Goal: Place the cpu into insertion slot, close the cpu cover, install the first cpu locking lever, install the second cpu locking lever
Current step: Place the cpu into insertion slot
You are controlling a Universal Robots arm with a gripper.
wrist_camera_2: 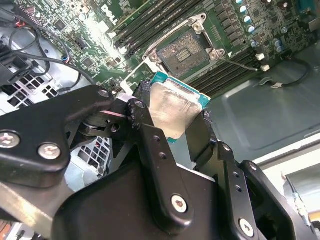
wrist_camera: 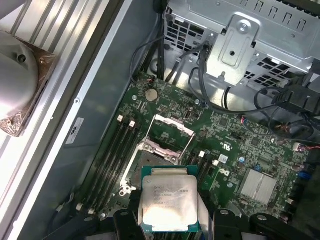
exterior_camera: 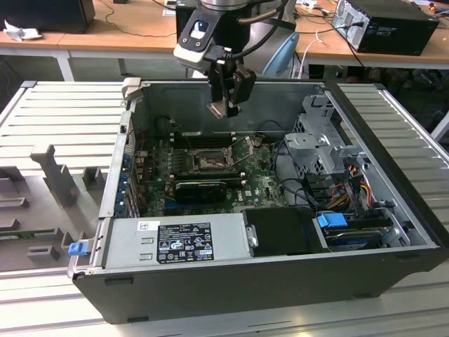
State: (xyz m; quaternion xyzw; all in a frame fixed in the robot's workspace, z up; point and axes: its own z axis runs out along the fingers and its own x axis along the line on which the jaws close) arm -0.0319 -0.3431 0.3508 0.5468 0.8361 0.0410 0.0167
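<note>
Gripping the cpu by two opposite edges, the gripper hangs above the open case, over the green board. The slot lies bare near the middle of the board, below the cpu and apart from it, with memory slots along both sides. The cover seems to stand raised at one edge of the slot, though I cannot be sure.
</note>
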